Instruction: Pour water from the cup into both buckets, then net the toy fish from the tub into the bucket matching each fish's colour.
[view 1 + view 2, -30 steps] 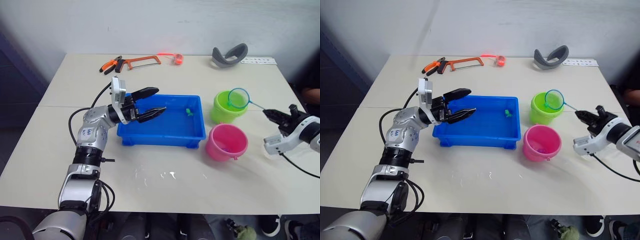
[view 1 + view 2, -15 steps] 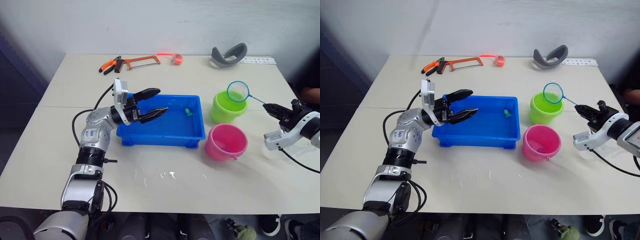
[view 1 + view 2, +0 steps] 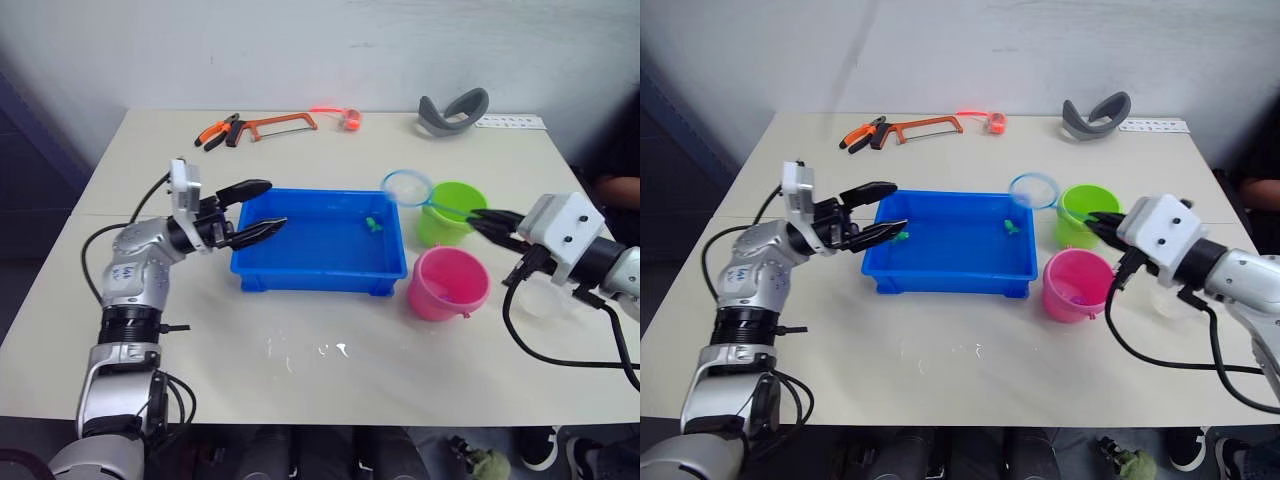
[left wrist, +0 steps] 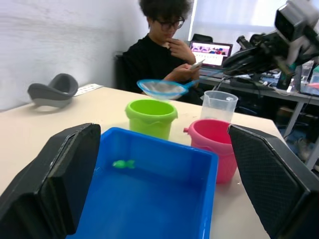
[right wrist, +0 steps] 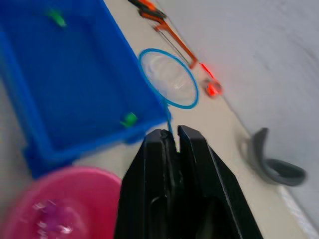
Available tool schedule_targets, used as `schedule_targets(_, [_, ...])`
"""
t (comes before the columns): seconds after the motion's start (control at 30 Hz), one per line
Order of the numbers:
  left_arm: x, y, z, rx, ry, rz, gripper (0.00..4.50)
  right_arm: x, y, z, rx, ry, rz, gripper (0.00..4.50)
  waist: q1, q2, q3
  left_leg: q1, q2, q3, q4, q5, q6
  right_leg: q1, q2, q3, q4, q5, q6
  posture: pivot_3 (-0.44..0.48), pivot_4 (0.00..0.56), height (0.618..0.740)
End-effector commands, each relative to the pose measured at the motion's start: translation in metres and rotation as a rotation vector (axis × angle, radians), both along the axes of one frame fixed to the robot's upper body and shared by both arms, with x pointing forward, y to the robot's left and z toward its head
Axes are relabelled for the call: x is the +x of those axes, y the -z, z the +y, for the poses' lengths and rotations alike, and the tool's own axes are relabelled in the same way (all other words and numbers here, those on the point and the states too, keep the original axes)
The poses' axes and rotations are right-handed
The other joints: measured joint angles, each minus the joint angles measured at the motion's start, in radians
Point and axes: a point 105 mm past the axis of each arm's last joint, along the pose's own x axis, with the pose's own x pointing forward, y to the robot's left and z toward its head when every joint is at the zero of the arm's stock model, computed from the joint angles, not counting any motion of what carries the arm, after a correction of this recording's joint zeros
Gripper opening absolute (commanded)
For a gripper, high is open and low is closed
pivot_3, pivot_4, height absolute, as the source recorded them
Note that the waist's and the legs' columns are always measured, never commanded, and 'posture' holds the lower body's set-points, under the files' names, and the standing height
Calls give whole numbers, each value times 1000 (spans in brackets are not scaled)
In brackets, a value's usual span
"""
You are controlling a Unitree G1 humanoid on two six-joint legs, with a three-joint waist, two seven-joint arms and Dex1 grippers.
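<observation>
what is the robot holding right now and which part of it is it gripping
The right claw holds the net by the end of its thin handle, hoop over the tub's corner. The left claw is open, holding nothing.

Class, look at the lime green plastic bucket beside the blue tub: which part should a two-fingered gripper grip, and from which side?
Grip the lime green plastic bucket by its thin upper rim, coming from above with one finger inside the open mouth. It stands upright, and its round body looks too wide for the jaws.

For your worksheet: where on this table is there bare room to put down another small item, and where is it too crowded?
Free: the wide near strip of the table in front of the tub, and the patch between the tub and the hacksaw. Crowded: around the green bucket and pink bucket, where the right gripper holds the net.
</observation>
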Motion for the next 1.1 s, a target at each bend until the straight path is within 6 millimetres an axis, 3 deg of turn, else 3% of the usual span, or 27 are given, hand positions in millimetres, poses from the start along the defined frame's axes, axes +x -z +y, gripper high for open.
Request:
schedule_targets(0.03, [-11,-9,12,20,5,-31,4442,-10,9,32,102,-70,174,0,0,0,0,0,0,0,0,0,0,0,0,0,0,0,0,0,150,740])
schedule_targets(0.13, [-15,-8,19,45,-13,-22,4442,-4,21,49,116,-58,253,0,1,0,0,0,-1,0,0,0,0,0,-2,0,0,0,0,0,150,740])
schedule_targets(0.23, [-17,-8,21,58,-23,-22,4442,9,41,50,100,42,382,0,6,-1,0,-1,-1,0,0,0,0,-1,-2,0,0,0,0,0,150,740])
schedule_targets(0.5, [-17,-5,18,131,-21,-23,4442,31,55,59,63,152,464,0,4,-1,0,-3,-3,0,0,0,1,-3,-6,-4,1,0,0,0,150,740])
schedule_targets(0.7, [-13,-7,11,169,20,-19,4442,46,63,53,15,239,408,0,4,-1,0,-3,-3,2,0,0,1,-4,-4,-5,1,0,0,0,150,740])
schedule_targets(1.1, [-9,-11,-1,159,62,-28,4442,77,57,40,18,411,229,0,-1,-1,-1,-3,-3,4,-1,0,1,-5,-2,-7,1,0,0,0,150,740])
